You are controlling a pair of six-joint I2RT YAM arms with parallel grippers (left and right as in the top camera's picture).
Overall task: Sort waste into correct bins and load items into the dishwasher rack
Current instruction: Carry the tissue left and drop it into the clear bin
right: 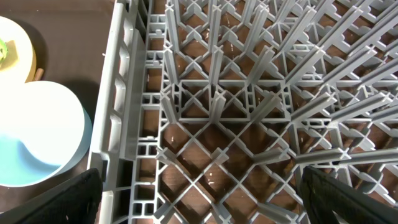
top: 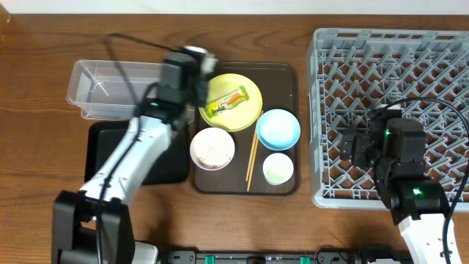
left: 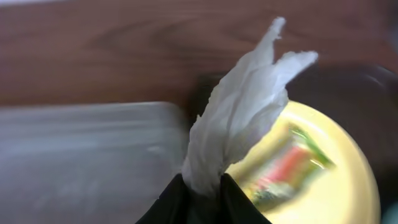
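My left gripper (top: 192,64) is shut on the crumpled white tissue (top: 196,52) and holds it in the air between the clear tub (top: 102,88) and the yellow plate (top: 245,117). In the left wrist view the tissue (left: 242,118) sticks up from the shut jaws (left: 202,186), with the tub (left: 87,162) to the left and the plate (left: 354,193) to the right. The green-and-orange wrapper (top: 226,103) lies on the plate. My right gripper (top: 359,147) hangs open and empty over the grey rack (top: 388,66), as the right wrist view (right: 205,199) also shows.
The brown tray (top: 292,79) holds a white bowl with rice scraps (top: 212,148), a light-blue bowl (top: 278,128), a small pale cup (top: 278,169) and chopsticks (top: 252,155). The black tray (top: 110,143) lies in front of the tub, partly under my left arm.
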